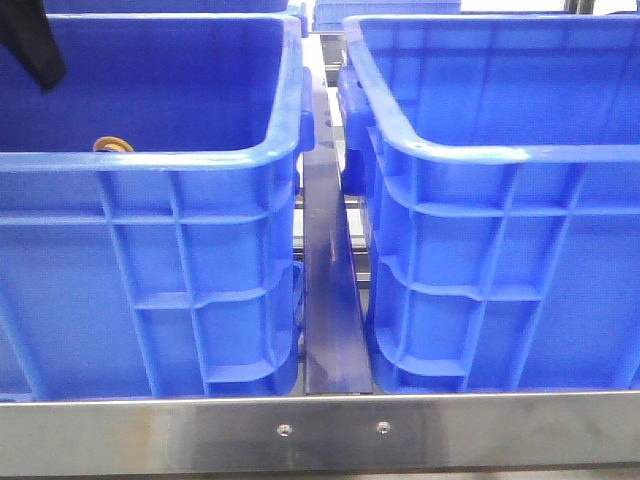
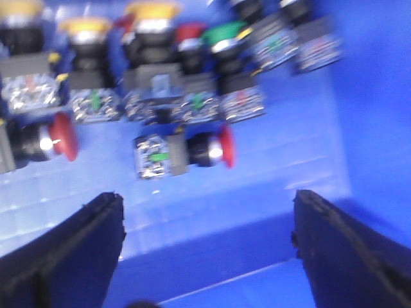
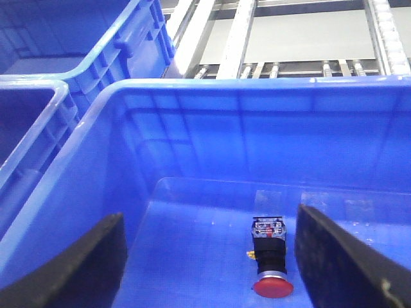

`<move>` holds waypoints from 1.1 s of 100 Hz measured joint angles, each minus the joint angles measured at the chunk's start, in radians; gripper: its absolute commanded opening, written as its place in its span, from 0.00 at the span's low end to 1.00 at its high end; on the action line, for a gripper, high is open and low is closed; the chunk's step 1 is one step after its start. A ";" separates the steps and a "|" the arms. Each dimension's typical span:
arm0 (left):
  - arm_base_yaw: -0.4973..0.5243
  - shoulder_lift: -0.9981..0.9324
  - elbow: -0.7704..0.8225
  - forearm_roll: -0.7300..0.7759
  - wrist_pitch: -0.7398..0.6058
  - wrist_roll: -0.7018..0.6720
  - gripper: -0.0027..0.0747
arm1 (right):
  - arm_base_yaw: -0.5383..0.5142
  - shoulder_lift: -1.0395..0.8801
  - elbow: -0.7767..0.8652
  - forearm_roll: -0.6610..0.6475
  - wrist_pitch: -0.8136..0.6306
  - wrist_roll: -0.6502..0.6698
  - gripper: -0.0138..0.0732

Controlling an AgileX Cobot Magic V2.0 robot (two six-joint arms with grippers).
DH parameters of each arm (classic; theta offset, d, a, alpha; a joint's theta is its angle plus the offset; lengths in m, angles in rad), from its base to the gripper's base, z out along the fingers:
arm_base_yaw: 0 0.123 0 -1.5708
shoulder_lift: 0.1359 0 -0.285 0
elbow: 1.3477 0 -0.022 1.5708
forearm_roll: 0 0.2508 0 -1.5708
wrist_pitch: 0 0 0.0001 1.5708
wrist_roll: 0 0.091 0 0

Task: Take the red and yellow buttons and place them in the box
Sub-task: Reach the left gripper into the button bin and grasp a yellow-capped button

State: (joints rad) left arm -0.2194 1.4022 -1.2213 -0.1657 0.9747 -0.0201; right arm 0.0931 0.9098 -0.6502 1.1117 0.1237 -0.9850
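Left crate: I read the left blue crate [image 1: 150, 250] as my supply bin; from the front only a yellow-orange ring [image 1: 113, 144] peeks over its front rim, and the rest of the contents is hidden there.

Supply in the left crate: my left wrist camera looks down on a crowd of push buttons on that crate's floor, blurred but readable. A red mushroom-head button [image 2: 186, 154] lies on its side nearest my gripper, a second red one [image 2: 45, 140] lies beside it, and behind them stands a row with yellow caps [image 2: 152, 9], a red cap and a green cap [image 2: 225, 32].

Left gripper [image 2: 209, 256]: spread wide, nothing between the fingers, hanging above the red mushroom-head button and not touching it.

Target box: the right blue crate [image 1: 500, 250], with the pale patch on its front rim, stands just beside the left crate, a dark metal rail [image 1: 330, 300] between them.

Delivered: one red push button [image 3: 270, 260] lies on the target box's floor, cap toward my wrist camera. I see no yellow one in there, though the view covers only part of that floor.

Right gripper [image 3: 212, 256]: also wide apart and empty, held back from the delivered button in the target box.

Progress: early, I judge. One red is in; several red and yellow buttons are left in the left crate, and the nearest red one looks like my next pick.
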 measured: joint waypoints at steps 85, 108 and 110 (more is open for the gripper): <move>0.002 0.399 -0.245 0.035 0.022 -0.001 0.70 | 0.000 0.000 0.000 0.000 0.002 0.000 0.80; 0.002 0.436 -0.247 0.035 0.002 -0.001 0.69 | 0.000 0.000 0.000 0.000 0.002 0.000 0.80; 0.002 0.438 -0.247 0.035 0.002 -0.001 0.68 | 0.000 0.000 0.000 0.000 0.002 0.000 0.80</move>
State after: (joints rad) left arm -0.2177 1.8403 -1.4683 -0.1309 0.9767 -0.0208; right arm 0.0931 0.9098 -0.6502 1.1113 0.1257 -0.9850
